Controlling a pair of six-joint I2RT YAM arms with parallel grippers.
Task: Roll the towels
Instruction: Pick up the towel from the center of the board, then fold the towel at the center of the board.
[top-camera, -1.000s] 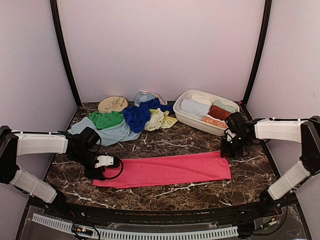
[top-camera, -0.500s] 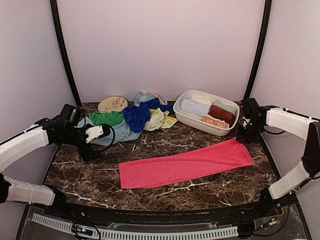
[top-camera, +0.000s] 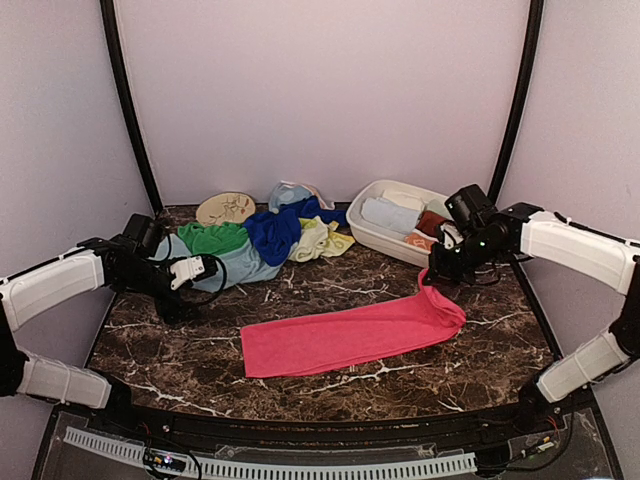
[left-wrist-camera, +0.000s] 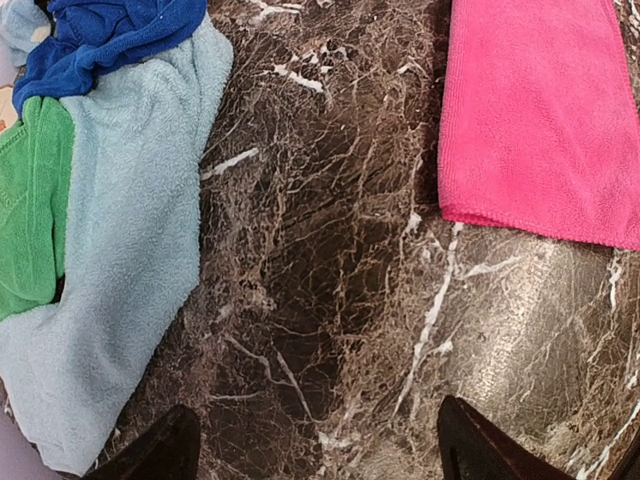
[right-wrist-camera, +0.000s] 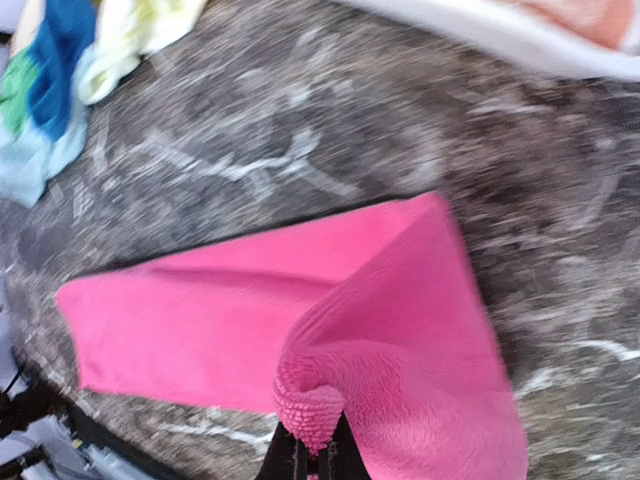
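Observation:
A long pink towel (top-camera: 340, 340) lies flat across the middle of the table, and its left end (left-wrist-camera: 540, 120) shows in the left wrist view. My right gripper (top-camera: 433, 277) is shut on its right corner (right-wrist-camera: 312, 405) and holds that end raised and bunched above the cloth. My left gripper (left-wrist-camera: 315, 455) hangs open over bare marble between the pink towel and a pale blue towel (left-wrist-camera: 120, 260), touching neither. It is at the table's left (top-camera: 172, 298). A pile of towels sits at the back: green (top-camera: 212, 238), royal blue (top-camera: 275, 230) and lime-yellow (top-camera: 322, 240).
A white oval basin (top-camera: 378, 238) at the back right holds several rolled towels, and its rim (right-wrist-camera: 480, 35) is just beyond the right gripper. A round tan disc (top-camera: 225, 208) lies at the back left. Purple walls enclose the table.
The left gripper let go of the pink towel's left end, opened and rose toward the back of the table. The right gripper pulled the towel rightward, then carried its right end up and back inward.

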